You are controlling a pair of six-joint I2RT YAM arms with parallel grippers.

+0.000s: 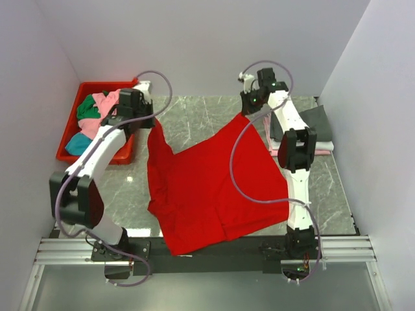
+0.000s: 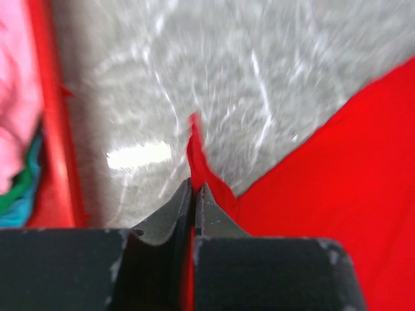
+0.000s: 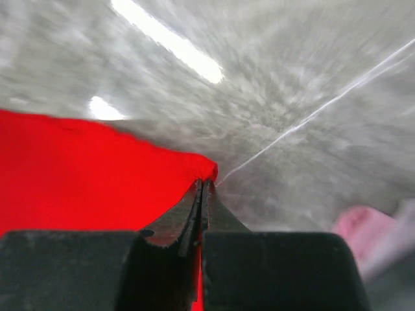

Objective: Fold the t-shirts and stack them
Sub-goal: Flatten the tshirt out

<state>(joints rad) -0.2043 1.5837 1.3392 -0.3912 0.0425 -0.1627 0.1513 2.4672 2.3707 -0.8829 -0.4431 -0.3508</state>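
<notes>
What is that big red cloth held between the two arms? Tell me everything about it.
It is a large bright red t-shirt of soft, plain cloth, opened out wide. The left gripper and right gripper each pinch one far corner, so its far edge sags between them. The rest lies wrinkled on the grey marbled table, reaching its near edge.

Left arm (image 1: 104,149) angled from lower left toward upper left of the top view, left gripper (image 1: 151,122) jaws pinched together on the red t-shirt (image 1: 207,188), right arm (image 1: 298,155) extended up the right side, right gripper (image 1: 246,111) clamped on another corner at upper centre.
</notes>
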